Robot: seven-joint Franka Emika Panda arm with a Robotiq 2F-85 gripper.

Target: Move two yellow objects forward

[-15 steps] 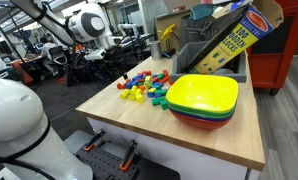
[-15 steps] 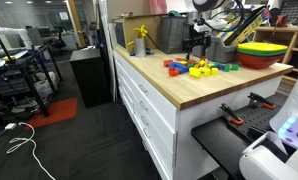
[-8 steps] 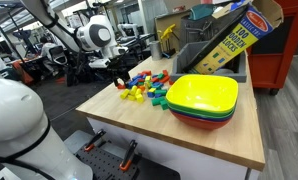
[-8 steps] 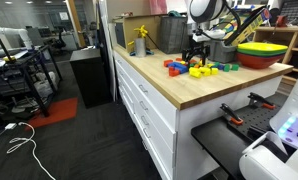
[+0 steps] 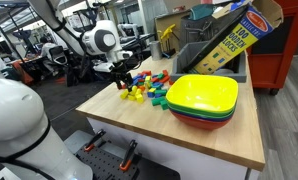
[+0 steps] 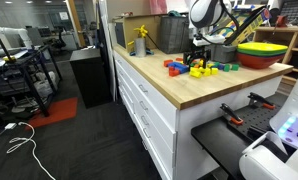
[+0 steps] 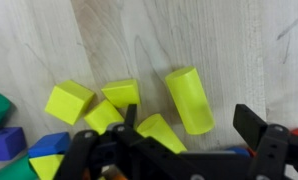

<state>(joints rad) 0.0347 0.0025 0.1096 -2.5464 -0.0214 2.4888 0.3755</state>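
on wood-grain tabletop (image 7: 239, 40): yellow cube (image 7: 69, 101), yellow cylinder (image 7: 190, 100), tool (image 7: 184, 135) agape.

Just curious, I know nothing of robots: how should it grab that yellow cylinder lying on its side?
Probably from straight above, pinching the yellow cylinder across its middle, on the long curved sides. It lies flat on the tabletop. In the wrist view its right side is free, while another yellow cylinder crowds its lower left.

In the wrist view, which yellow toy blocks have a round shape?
The yellow toy cylinder, lying on its side at the far right of the group, and the one at its lower left. The other yellow blocks have flat faces and corners.
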